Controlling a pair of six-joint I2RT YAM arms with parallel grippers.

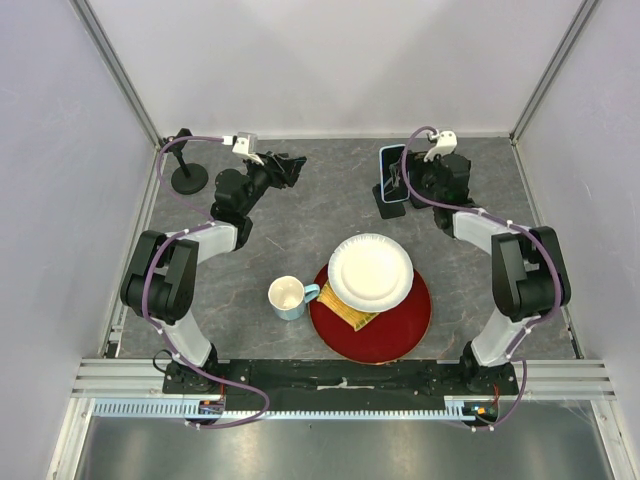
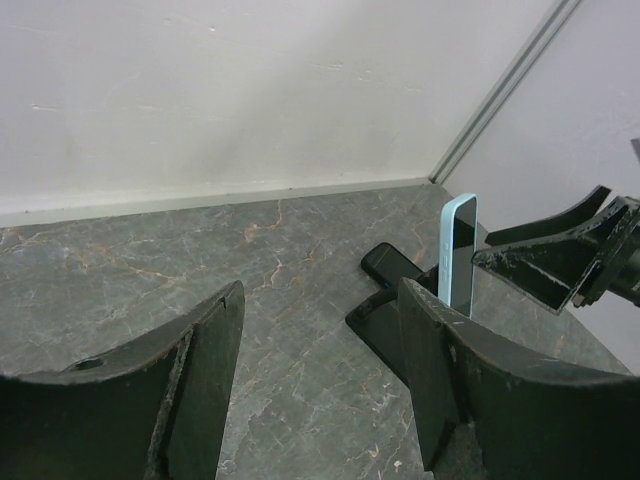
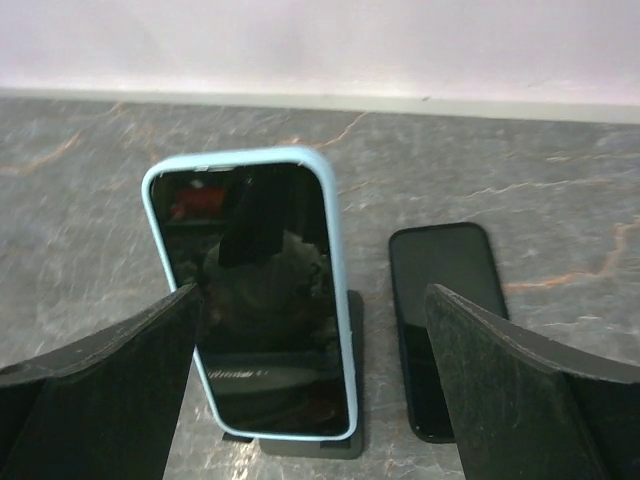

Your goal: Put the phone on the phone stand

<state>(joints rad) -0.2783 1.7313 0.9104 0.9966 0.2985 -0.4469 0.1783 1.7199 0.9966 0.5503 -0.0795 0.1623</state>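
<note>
- Grey marbled table (image 1: 300,215), white-walled cell: we see the blue-cased phone (image 3: 255,290) standing upright on the dark phone stand (image 3: 310,448) near the back wall.
- The right gripper (image 3: 312,300) sits close in. Its fingers are spread wide, one on each side of the phone, and grip nothing.
- The left gripper (image 2: 322,290) hangs well apart from the stand, its fingers also spread and empty.
- We judge the retreat to be the main risk. A skewed or sideways pull-back could clip the case edge and tip the phone off the stand.
- A black phone (image 3: 445,320) lies flat just beside the stand, where a falling phone or a low finger could strike it.
- We cannot tell how firmly the phone is seated.
</note>
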